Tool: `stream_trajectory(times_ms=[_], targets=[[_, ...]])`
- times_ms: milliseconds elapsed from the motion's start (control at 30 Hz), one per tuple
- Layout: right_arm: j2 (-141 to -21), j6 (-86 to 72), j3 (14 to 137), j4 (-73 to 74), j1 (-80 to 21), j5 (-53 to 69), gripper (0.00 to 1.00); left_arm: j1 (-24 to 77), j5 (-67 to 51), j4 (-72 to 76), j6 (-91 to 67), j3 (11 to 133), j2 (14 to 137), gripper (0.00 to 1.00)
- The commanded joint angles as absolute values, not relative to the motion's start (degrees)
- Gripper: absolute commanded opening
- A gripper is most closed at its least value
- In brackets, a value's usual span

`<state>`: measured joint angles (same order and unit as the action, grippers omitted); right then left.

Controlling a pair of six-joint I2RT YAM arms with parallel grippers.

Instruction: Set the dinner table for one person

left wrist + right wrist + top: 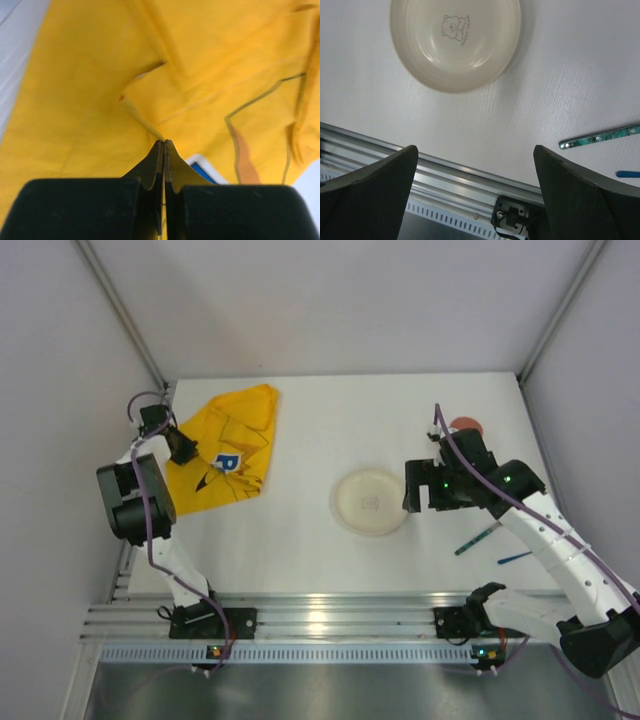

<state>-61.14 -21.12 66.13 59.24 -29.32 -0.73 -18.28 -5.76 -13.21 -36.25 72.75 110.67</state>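
Note:
The dinner table (330,410) is a plain white top. A crumpled yellow cartoon-printed cloth (232,445) lies at its far left. My left gripper (185,447) sits at the cloth's left edge. In the left wrist view the left gripper (164,142) is shut with a fold of the yellow cloth (90,90) pinched between its fingers. A cream plate (370,502) with a bear print lies mid-table and shows in the right wrist view (455,40). My right gripper (425,485) hovers just right of the plate; in its wrist view the right gripper (475,147) is wide open and empty.
A green-handled utensil (477,538) (600,136) and a blue one (515,558) (627,174) lie on the table's right front. A red object (467,425) sits behind the right arm. The aluminium rail (320,620) runs along the near edge. Grey walls enclose the table.

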Motion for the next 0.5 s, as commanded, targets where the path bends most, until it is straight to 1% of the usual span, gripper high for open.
stream_trajectory(times_ms=[0,33,67,100,133,167,200,233,267,300,333,367,400,433,467], targets=[[-61.2,-19.9,68.0,57.7,-28.8,-0.4,1.0,-11.9,-2.6,-15.5,-29.0,84.6,108.6,0.0],[-61.3,-19.7,68.0,57.7,-28.7,-0.4,1.0,-10.0,-1.2,-17.7,-27.3,87.0,108.5,0.0],[-61.2,-19.6,68.3,57.8,-28.7,-0.4,1.0,-5.3,-0.5,-19.1,-23.6,89.7,108.4,0.0],[-61.2,-19.3,68.5,57.8,-28.7,-0.4,1.0,-2.8,2.3,-20.2,-21.6,95.3,109.0,0.0],[-60.9,-19.2,68.6,57.8,-28.7,-0.3,1.0,-0.3,2.6,-21.4,-19.4,98.3,109.5,0.0],[-60.9,-19.0,69.0,57.8,-28.7,1.1,1.0,6.6,3.8,-23.9,-14.8,101.3,110.2,0.0],[-60.6,-18.9,69.0,57.9,-28.7,1.2,1.0,9.7,4.3,-25.0,-12.6,106.9,112.0,0.0],[-60.4,-18.7,69.1,57.9,-28.7,1.5,1.0,12.8,2.5,-26.0,-10.2,109.6,113.3,0.0],[-60.3,-18.6,69.0,57.9,-28.7,1.7,1.0,19.6,2.5,-29.3,-5.5,112.6,114.7,0.0],[-60.1,-18.8,68.9,58.0,-28.7,1.8,1.0,23.1,2.5,-31.4,-3.0,118.5,118.0,0.0],[-59.6,-18.7,68.6,58.0,-28.7,2.4,1.0,26.4,3.2,-33.3,-0.9,121.3,119.8,0.0],[-59.3,-18.8,68.3,58.0,-28.7,2.5,1.0,32.6,4.4,-37.8,2.4,124.2,121.8,0.0],[-59.1,-19.0,68.0,57.9,-28.7,2.6,1.0,35.3,5.6,-39.4,3.6,128.2,125.2,0.0],[-58.4,-19.1,67.9,57.9,-28.7,3.0,1.0,37.5,6.3,-40.2,4.2,128.5,126.1,0.0],[-58.0,-19.2,67.4,58.0,-28.7,3.1,1.0,41.3,9.2,-40.1,3.7,127.7,126.4,0.04]])
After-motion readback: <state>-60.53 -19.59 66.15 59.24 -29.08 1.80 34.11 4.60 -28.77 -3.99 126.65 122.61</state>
